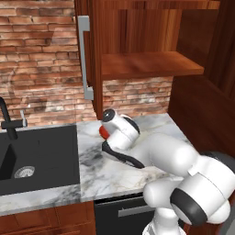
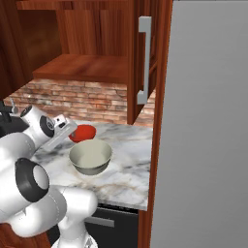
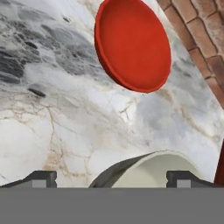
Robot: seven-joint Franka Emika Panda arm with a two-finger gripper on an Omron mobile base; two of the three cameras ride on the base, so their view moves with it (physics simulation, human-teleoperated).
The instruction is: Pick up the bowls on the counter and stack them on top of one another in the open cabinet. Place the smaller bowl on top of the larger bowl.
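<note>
I see both bowls standing on the counter (image 2: pixel 123 179), the veined marble worktop, under the open cabinet (image 2: pixel 85 68). The smaller bowl (image 2: pixel 82 132), the glossy red one, is close to the back edge of the counter, near the brick wall (image 2: pixel 72 99); in the hand view it (image 3: pixel 133 43) lies toward the top, and the bricks (image 3: pixel 197 39) run along the right side. The larger bowl (image 2: pixel 90 157), pale grey-beige with a cream inside, stands upright just in front of the red one, more toward the middle of the counter, and the two are near each other but I cannot tell if they touch. In the left base view only a small part of the red bowl (image 1: pixel 104 132) shows, beside the white wrist of the arm. The gripper (image 3: pixel 111 178) hangs over the counter with its two dark fingertips (image 3: pixel 41 178) spread wide apart, and the rim of the larger bowl (image 3: pixel 148 168) rises between them; the tips hold nothing. The cabinet shelf (image 1: pixel 147 64) is of reddish-brown wood, and the door carries a long grey bar handle (image 1: pixel 84 57). To the left of the counter lies the black sink (image 1: pixel 39 156) with a dark faucet (image 1: pixel 7 120). I can read no brand, label or writing on any of these things.
</note>
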